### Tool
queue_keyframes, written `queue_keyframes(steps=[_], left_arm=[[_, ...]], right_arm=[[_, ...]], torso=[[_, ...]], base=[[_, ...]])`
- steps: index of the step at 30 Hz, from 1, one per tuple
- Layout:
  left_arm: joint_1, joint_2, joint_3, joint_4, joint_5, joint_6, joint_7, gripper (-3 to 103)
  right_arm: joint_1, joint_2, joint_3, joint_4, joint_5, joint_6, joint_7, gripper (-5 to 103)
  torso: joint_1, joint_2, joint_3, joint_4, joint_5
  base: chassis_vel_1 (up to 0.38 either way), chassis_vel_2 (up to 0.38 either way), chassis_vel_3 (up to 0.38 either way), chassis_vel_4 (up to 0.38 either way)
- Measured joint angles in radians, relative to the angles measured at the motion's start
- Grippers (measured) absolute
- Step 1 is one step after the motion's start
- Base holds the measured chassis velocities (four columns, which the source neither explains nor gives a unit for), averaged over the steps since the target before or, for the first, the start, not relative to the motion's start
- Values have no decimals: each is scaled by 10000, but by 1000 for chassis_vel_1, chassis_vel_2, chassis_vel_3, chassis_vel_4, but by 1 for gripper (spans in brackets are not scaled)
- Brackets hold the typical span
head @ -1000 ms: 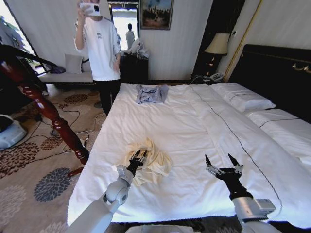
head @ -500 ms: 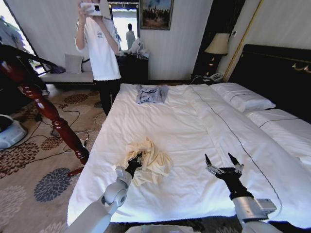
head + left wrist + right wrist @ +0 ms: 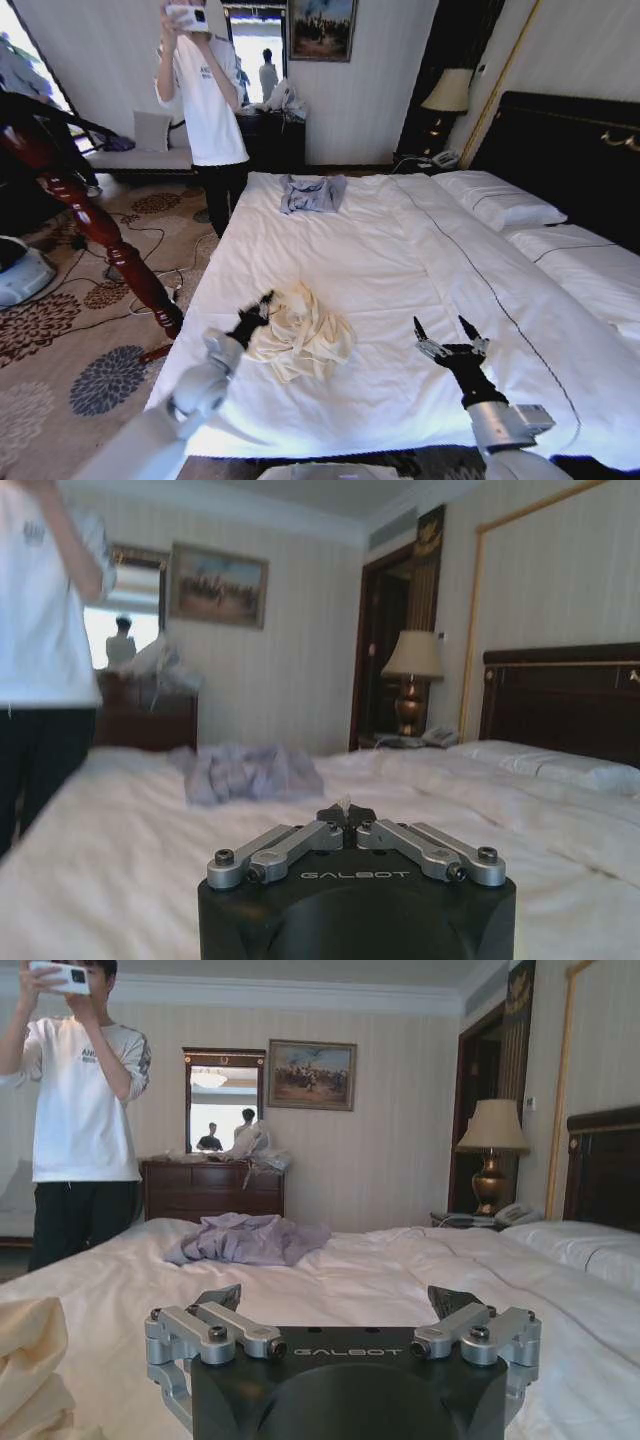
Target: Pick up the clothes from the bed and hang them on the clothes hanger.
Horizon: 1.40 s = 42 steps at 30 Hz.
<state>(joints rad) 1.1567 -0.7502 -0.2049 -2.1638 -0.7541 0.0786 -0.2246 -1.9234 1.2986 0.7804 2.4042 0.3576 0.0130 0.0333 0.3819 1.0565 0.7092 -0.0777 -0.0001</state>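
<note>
A wide white bed [image 3: 400,270] fills the room. The cream clothes [image 3: 300,335] lie crumpled near its foot, soft and limp; a bunched fold suits gripping. The left gripper [image 3: 252,310], closed on a fold, sits beside them; the right gripper [image 3: 445,335] hovers spread apart.

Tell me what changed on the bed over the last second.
The left end effector has pulled a fold of the cream shirt up toward the bed's left edge, shut on the cloth; a second ago it was buried in the fabric. The shirt stays bunched in the same spot, slightly reshaped. The right end effector still hovers open over the sheet, shifted slightly. The grey-blue garment has not moved.
</note>
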Motion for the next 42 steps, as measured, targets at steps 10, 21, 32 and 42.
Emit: queue_keyframes(steps=[10, 21, 32, 42], left_arm=[[-1712, 1682, -551, -906, -1608, 321, -210, 1], [-2950, 3242, -1512, -1456, -3651, 864, -432, 1], [-3573, 4138, -2123, -1631, -4896, 1076, -872, 1], [-7365, 3458, 978, -1001, -5651, 1411, -1230, 1]], right_arm=[[238, -40, -360, 124, 703, -293, 78, 100], [-70, -603, -1042, 488, 1363, -755, 83, 100], [-1116, -2596, -1217, 975, 921, -899, -248, 100], [-847, -3651, -695, 977, 3085, -1697, -285, 100]], torso=[[0, 0, 0, -1, 0], [1, 0, 0, -1, 3], [0, 2, 0, -2, 3], [1, 1, 1, -3, 4]], base=[[0, 0, 0, 0], [0, 0, 0, 0], [0, 0, 0, 0], [0, 0, 0, 0]])
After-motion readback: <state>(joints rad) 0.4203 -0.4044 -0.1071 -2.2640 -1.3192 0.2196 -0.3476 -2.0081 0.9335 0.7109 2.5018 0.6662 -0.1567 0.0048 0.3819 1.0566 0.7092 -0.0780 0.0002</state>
